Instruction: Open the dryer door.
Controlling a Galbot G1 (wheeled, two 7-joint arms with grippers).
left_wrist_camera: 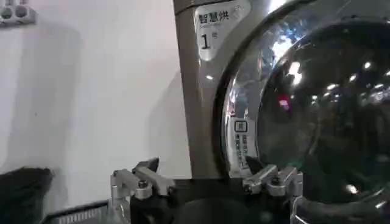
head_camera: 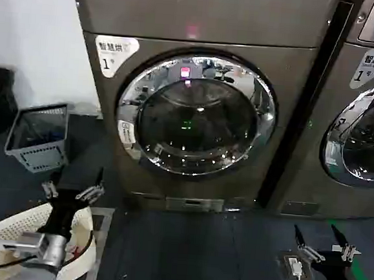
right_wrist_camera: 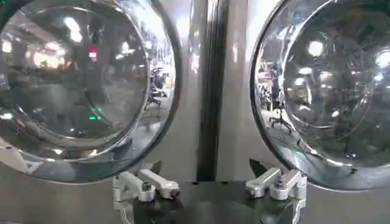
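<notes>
The dryer door (head_camera: 196,115) is a round porthole with a wide chrome ring and dark glass, shut flat against the bronze-grey machine stickered "1" (head_camera: 113,53). The same door (left_wrist_camera: 317,109) rises just beyond my left gripper (left_wrist_camera: 207,173) in the left wrist view, and it also appears as the left door (right_wrist_camera: 79,85) in the right wrist view. My left gripper (head_camera: 73,189) hangs well above the floor, left of the door, open and holding nothing. At the right, my right gripper (head_camera: 321,244) is open too, facing the gap between the two machines (right_wrist_camera: 207,85).
A neighbouring machine with a similar chrome-ringed door (head_camera: 366,128) stands at the right. A grey basket (head_camera: 38,135) sits on the floor by the white wall at left. A white laundry basket (head_camera: 11,236) lies under my left arm. A small floor outlet with a cable (head_camera: 292,265) is near my right gripper.
</notes>
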